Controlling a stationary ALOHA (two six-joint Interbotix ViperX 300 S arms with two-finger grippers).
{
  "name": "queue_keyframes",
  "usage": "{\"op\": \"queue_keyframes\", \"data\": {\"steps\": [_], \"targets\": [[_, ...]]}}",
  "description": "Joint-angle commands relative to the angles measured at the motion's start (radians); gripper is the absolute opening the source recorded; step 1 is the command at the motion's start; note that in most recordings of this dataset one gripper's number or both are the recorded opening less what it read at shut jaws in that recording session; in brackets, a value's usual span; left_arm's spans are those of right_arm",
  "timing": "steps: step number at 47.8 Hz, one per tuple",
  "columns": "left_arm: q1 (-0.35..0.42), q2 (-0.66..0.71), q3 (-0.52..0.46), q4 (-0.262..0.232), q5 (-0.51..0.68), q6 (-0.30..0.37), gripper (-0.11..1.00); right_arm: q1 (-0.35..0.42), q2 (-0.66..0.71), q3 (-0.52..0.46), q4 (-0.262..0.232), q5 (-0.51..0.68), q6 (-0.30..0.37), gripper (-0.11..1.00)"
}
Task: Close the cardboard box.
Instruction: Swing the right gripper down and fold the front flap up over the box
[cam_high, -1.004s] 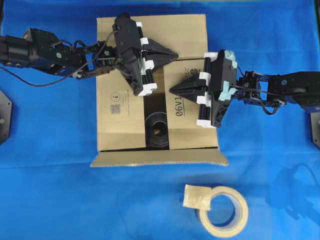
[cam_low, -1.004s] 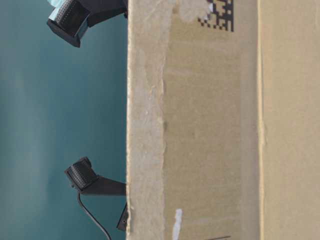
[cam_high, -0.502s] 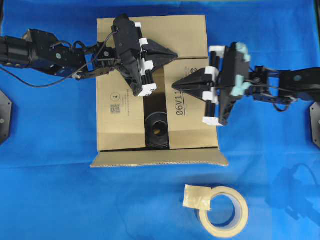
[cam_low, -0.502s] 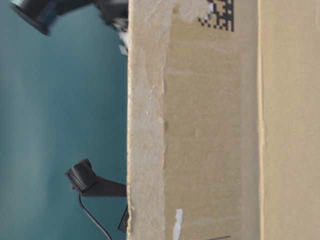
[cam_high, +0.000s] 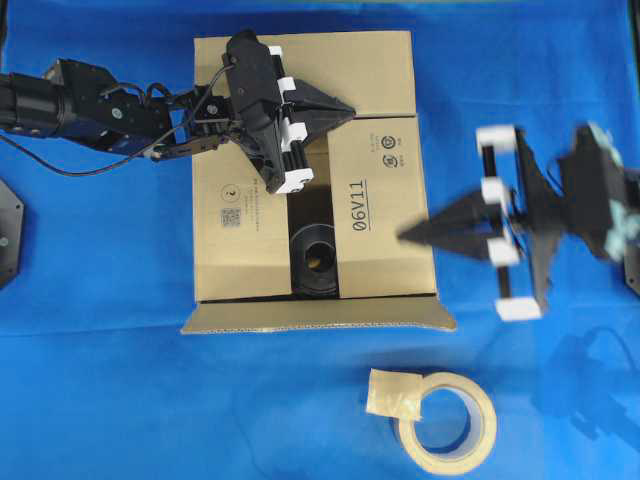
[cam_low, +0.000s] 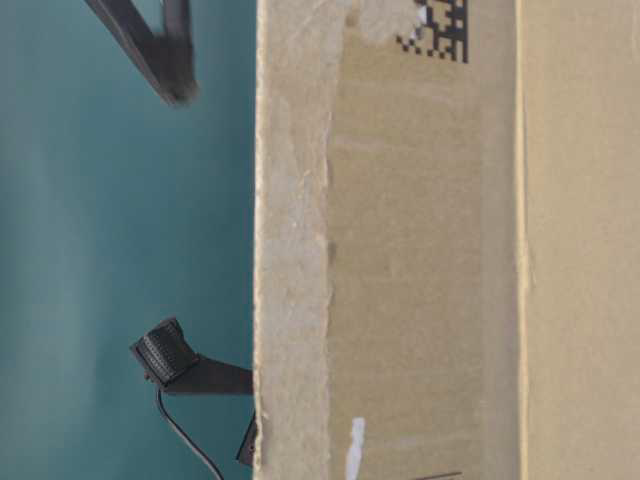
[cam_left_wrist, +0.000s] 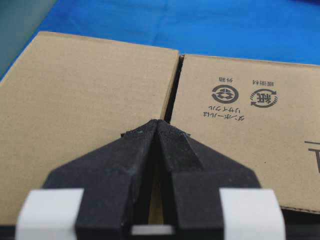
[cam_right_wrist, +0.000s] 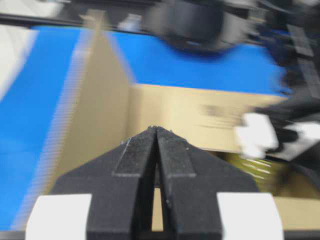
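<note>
The cardboard box (cam_high: 385, 260) stands mid-table on the blue cloth. Its far flap (cam_high: 340, 65), left flap (cam_high: 235, 250) and right flap printed "06V11" (cam_high: 390, 180) are folded in. The front flap (cam_high: 320, 317) hangs outward. A gap stays between the side flaps. My left gripper (cam_high: 350, 108) is shut, its tips over the seam where the far flap (cam_left_wrist: 90, 85) meets the right flap (cam_left_wrist: 250, 130); in the left wrist view the left gripper (cam_left_wrist: 159, 122) holds nothing. My right gripper (cam_high: 408, 236) is shut and blurred, at the box's right edge. The right gripper (cam_right_wrist: 156, 129) points at the blurred box (cam_right_wrist: 100, 115).
A black cylindrical object (cam_high: 315, 258) shows inside the box through the gap. A beige tape roll (cam_high: 450, 420) lies on the cloth in front of the box. The table-level view is filled by the box wall (cam_low: 400, 250), with a blurred arm part (cam_low: 160, 50) above.
My right gripper has pulled back off the right flap, moving right and toward the front, uncovering the "06V11" print. The left gripper and the flaps have stayed put.
</note>
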Motion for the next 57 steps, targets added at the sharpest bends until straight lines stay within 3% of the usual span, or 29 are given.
{"op": "queue_keyframes", "data": {"steps": [1,15,31,44,57], "targets": [[-0.005,-0.014,-0.002,0.0,0.005,-0.002,0.0,0.087,-0.017,-0.006,0.0,-0.014,0.0,0.0],[-0.005,-0.014,0.0,0.0,0.005,-0.003,0.0,0.247,0.061,0.0,0.0,-0.015,0.0,0.0],[-0.012,-0.015,0.003,0.0,0.005,-0.003,0.0,0.258,0.106,0.038,0.009,-0.066,0.002,0.0],[-0.015,-0.015,0.005,0.0,0.005,-0.008,0.0,0.207,0.046,0.055,0.009,-0.066,-0.008,0.0],[-0.023,-0.015,0.005,0.0,0.005,-0.009,0.0,0.064,-0.011,0.083,0.009,-0.017,-0.003,0.0]]}}
